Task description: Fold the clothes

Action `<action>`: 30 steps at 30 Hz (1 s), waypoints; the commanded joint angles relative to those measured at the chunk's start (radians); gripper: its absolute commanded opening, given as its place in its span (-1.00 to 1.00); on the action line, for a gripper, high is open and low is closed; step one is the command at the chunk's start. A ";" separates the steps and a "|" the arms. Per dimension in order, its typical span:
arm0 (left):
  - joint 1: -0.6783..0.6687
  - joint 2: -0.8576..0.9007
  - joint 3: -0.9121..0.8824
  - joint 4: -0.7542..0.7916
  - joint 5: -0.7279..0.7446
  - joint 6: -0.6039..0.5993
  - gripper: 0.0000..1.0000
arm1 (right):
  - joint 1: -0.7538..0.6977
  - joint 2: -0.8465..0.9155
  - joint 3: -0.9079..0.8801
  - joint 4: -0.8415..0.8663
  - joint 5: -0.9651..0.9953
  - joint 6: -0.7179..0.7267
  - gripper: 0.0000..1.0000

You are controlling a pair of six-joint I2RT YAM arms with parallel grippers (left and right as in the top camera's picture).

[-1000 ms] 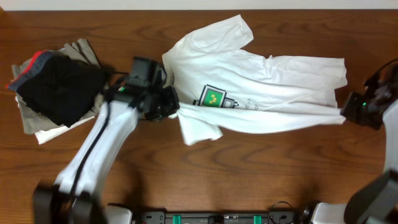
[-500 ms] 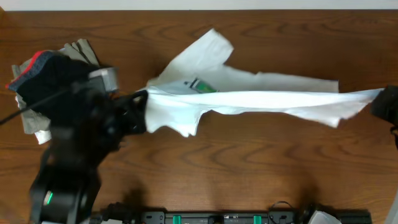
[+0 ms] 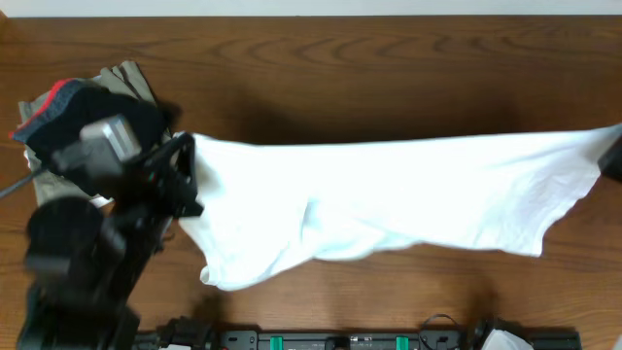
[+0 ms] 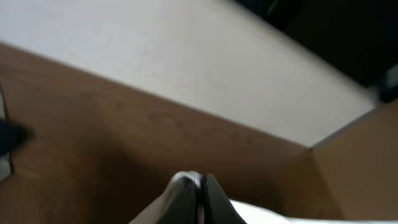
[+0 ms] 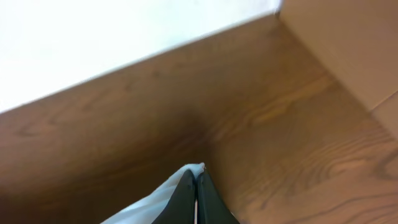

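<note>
Far left on the table [image 3: 389, 78], a black garment [image 3: 83, 122] tops a heap. Just right of it, the left gripper [image 4: 200, 186] pinches the left edge of the clothes [image 3: 389, 194], jaws pressed tight. The white cloth stretches over the table's middle, sagging. At the table's right edge, the right gripper [image 5: 195, 180] pinches the other corner.

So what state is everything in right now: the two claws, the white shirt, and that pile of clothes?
left claw, shut on one end of the white garment.
right claw, shut on its other end.
white garment, unfolded, stretched wide between both claws, lower edge sagging.
black garment, crumpled on top of the pile.
khaki garment, lying under the black one.
</note>
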 commanded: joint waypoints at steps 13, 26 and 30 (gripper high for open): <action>0.009 0.592 0.002 0.424 -0.020 0.032 -0.88 | 0.038 0.529 0.005 0.306 -0.184 0.018 -0.98; 0.106 0.637 0.412 0.430 0.033 0.075 -0.88 | 0.040 0.483 0.430 0.264 -0.075 0.082 -0.98; 0.115 0.637 0.430 0.222 0.092 0.077 -0.88 | 0.041 0.487 0.425 0.114 -0.024 0.043 -0.98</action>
